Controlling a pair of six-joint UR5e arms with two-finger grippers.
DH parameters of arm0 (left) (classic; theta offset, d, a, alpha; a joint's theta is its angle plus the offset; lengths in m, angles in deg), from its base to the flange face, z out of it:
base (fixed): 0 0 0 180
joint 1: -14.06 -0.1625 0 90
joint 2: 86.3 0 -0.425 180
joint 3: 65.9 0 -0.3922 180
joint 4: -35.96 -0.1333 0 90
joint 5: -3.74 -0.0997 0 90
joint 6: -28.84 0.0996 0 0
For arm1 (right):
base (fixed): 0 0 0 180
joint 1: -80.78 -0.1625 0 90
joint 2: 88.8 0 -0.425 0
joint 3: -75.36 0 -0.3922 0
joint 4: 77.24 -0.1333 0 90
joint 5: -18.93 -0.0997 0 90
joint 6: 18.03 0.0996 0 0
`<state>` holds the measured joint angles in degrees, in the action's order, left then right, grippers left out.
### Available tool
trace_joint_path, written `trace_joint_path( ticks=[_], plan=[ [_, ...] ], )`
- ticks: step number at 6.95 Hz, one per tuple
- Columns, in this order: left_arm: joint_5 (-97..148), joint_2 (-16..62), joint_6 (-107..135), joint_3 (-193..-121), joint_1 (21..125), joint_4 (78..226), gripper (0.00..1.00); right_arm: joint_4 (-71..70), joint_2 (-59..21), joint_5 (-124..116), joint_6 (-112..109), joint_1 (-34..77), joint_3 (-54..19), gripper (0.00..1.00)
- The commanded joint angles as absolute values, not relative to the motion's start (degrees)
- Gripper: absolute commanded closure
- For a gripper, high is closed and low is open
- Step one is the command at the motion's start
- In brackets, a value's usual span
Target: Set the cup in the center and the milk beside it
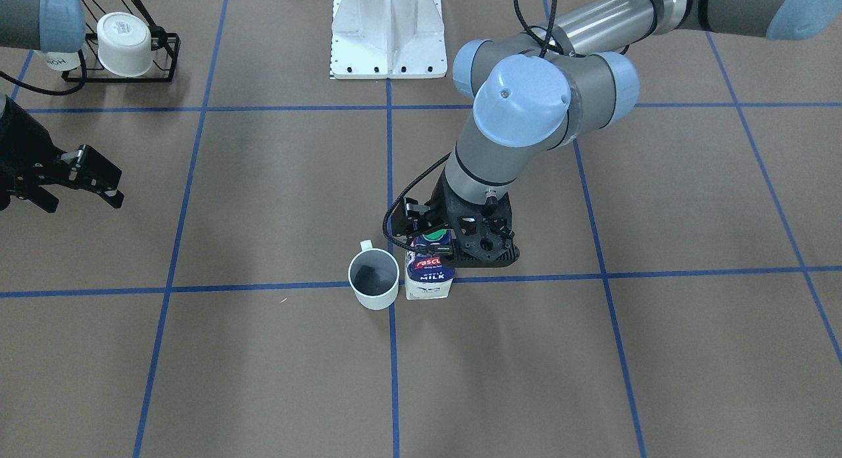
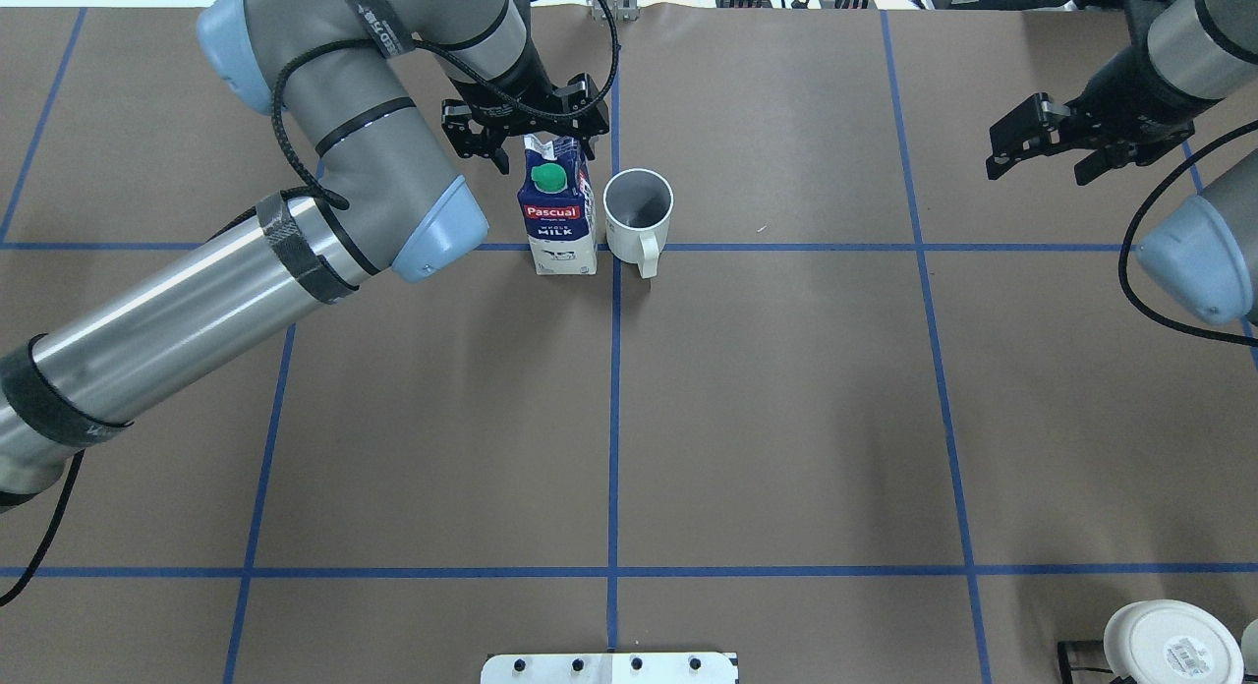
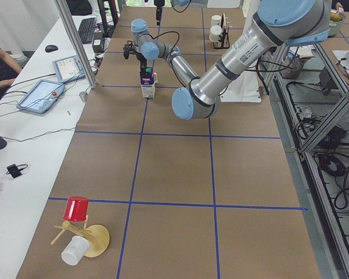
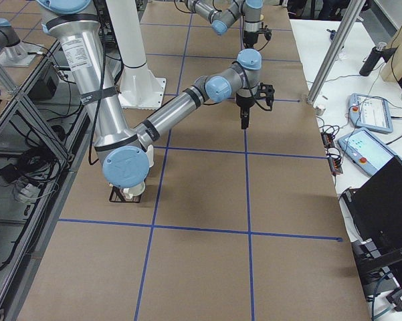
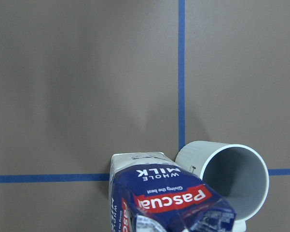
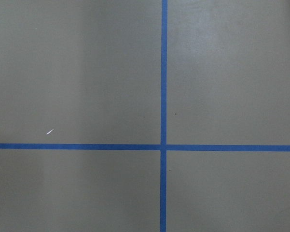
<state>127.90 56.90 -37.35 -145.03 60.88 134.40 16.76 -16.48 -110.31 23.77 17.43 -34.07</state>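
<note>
The cup is a small white mug with a dark grey inside, standing upright at the crossing of the blue lines; it also shows in the overhead view and the left wrist view. The milk stands upright right beside it, on the robot's left, a narrow gap between them. My left gripper is at the carton's gable top, jaws spread on either side of it. My right gripper is open and empty, far off on the right side above bare table.
A black wire rack with white cups stands near the robot's right side; one of those cups shows in the overhead view. The white robot base is behind centre. A wooden stand with a red cup sits at the table's left end.
</note>
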Motion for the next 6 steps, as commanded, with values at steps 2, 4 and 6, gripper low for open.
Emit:
trace_joint_path(
  ticks=[2, 4, 6],
  plan=[
    [133.25, 56.35, -43.74, -147.79, 63.17, 135.81, 0.02, 16.71, -14.01, -106.6, 23.8, 17.75, -33.89, 0.0],
    [134.35, 47.0, -43.41, -158.3, 65.99, 135.81, 0.02, 16.62, -13.12, -106.23, 23.54, 17.59, -34.15, 0.0],
    [136.61, 37.31, -34.87, -165.8, 71.85, 135.37, 0.02, 17.59, -12.08, -106.84, 14.03, 13.74, -33.63, 0.0]
  ],
)
